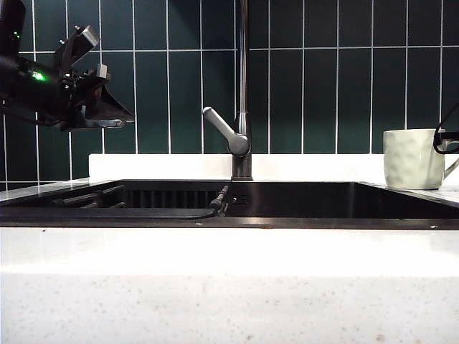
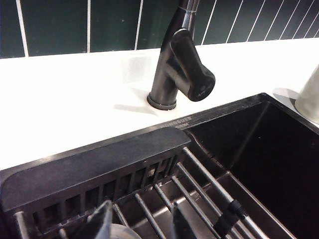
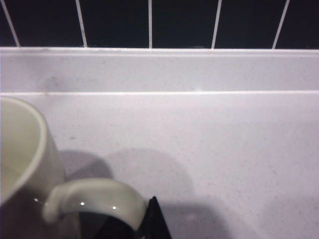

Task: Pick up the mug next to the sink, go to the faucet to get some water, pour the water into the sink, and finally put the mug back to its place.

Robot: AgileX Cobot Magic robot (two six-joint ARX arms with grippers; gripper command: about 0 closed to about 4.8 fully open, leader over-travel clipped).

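Observation:
The cream dimpled mug (image 1: pixel 410 159) stands upright on the white counter right of the sink (image 1: pixel 301 197). My right gripper (image 1: pixel 448 140) is at the mug's handle (image 3: pixel 94 196). In the right wrist view the right gripper (image 3: pixel 130 220) has one dark finger inside the loop and one outside, shut on it. My left gripper (image 1: pixel 107 107) hangs in the air at the left, above the sink's left end. In the left wrist view the left gripper (image 2: pixel 142 224) is open and holds nothing. The faucet (image 1: pixel 244 86) rises behind the sink's middle, its grey lever (image 1: pixel 224 131) angled to the left.
A rack of metal rods (image 2: pixel 199 189) lies in the sink's left part, with a black-tipped rod (image 2: pixel 229 219) on it. A dark tiled wall (image 1: pixel 323 72) backs the white counter (image 2: pixel 75 109). The mug's edge (image 2: pixel 310 99) shows beyond the black basin (image 2: pixel 269 164).

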